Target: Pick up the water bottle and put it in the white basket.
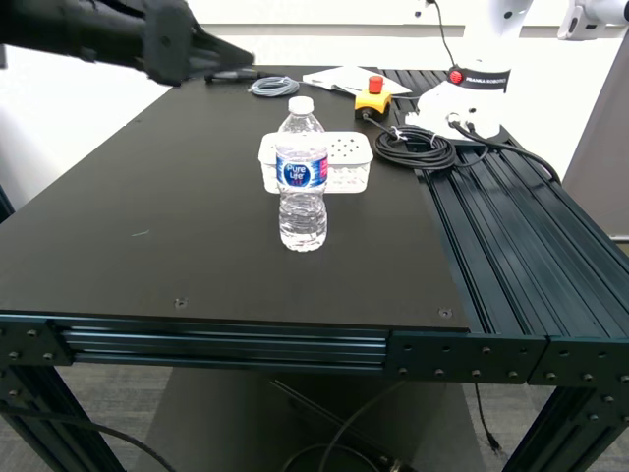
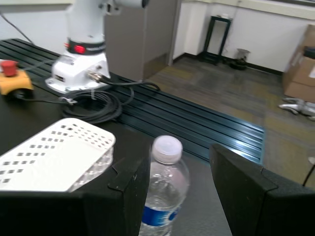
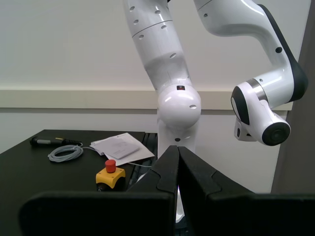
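The water bottle stands upright in the middle of the black table, clear with a white cap and a blue label. The white basket sits just behind it, empty as far as I can see. In the first wrist view my first gripper is open, and the bottle shows beyond and between its fingers, untouched, with the basket beside it. My second gripper is shut and empty, pointing at a white robot arm. A blurred black arm reaches in at the exterior view's top left.
A white robot stands at the back on the exterior view's right, with a coiled black cable and a yellow emergency stop button near it. Papers and a grey cable coil lie at the back. Ribbed rails form the table's right side.
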{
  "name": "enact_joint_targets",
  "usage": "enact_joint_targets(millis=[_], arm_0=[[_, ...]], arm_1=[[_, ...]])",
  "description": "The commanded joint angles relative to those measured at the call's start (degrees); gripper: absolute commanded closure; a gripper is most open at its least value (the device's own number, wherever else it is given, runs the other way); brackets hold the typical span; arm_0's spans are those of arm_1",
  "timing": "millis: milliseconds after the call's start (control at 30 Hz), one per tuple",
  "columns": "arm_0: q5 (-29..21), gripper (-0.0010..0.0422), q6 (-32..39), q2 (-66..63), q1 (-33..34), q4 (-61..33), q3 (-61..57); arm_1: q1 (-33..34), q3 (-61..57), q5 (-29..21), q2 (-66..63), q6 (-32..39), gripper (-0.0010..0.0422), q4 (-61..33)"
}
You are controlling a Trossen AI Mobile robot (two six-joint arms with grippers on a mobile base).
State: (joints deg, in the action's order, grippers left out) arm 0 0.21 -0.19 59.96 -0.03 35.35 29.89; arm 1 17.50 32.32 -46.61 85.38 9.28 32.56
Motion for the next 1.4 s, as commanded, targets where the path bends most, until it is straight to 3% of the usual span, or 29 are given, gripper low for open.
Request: enact_joint_targets(millis=[33, 467, 733, 1400], arm_0=[[-0.1, 0.0412, 0.2, 0.0, 0.0, 0.2, 0.1], [-0.1, 0.0412, 0.2, 0.0, 0.0, 0.2, 0.1], [-0.1, 0.0412, 0.2, 0.0, 0.0, 0.1, 0.1], [-0.1, 0.0412, 0.2, 0.0, 0.0, 0.2, 0.1]], arm_1=[[0.6, 0.8, 1.1, 2.4, 0.2, 0.0252, 1.5], [1.9, 6.3, 1.1, 12.7, 0.3, 0.0252, 1.9], [6.3, 8.0, 1.4, 13.7, 0.9, 0.0252, 1.9], [8.7, 8.0, 12.0, 13.7, 4.9, 0.0252, -0.6]])
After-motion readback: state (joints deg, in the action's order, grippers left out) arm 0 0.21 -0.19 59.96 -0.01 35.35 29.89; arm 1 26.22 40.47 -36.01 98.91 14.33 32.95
